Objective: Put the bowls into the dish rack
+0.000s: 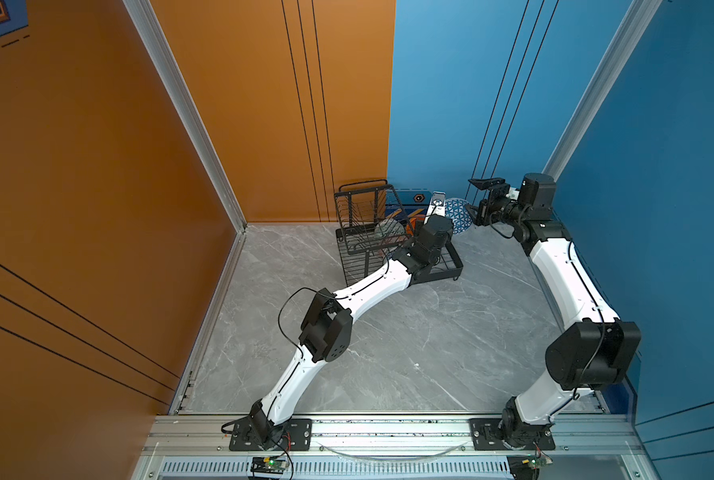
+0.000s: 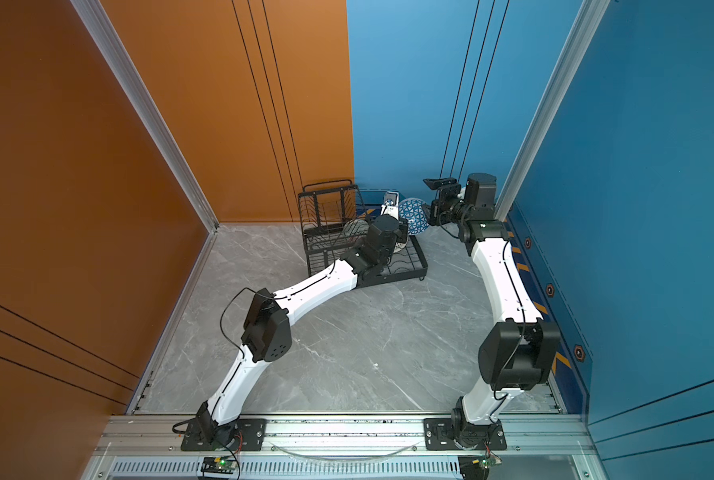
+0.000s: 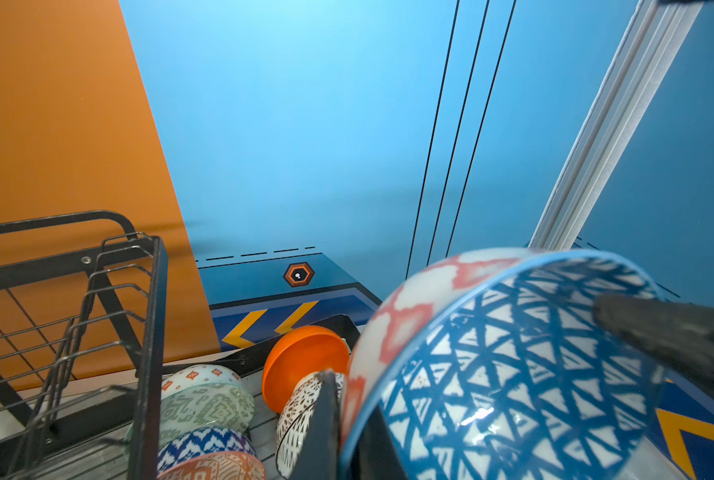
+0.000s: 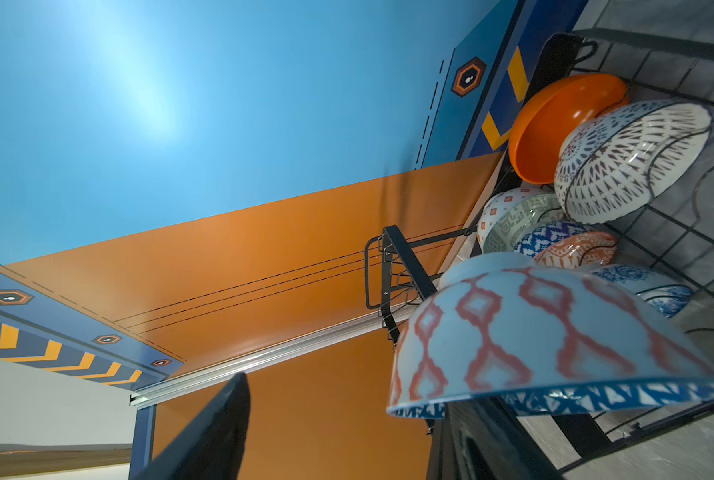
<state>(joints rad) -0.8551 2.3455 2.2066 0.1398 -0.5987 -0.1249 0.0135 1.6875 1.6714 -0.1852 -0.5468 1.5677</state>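
Diamond-pattern bowl (image 4: 546, 336) close up; orange bowl (image 4: 554, 124), lattice bowl (image 4: 629, 162) in dish rack (image 4: 407, 259).

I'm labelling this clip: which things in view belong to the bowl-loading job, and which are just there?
Job: dish rack; triangle-pattern bowl, held by left tool; right tool at its rim; orange bowl, lattice bowl, green bowl, zigzag bowl, floral bowl in the rack.
Just there: marble tabletop; chevron wall strip.
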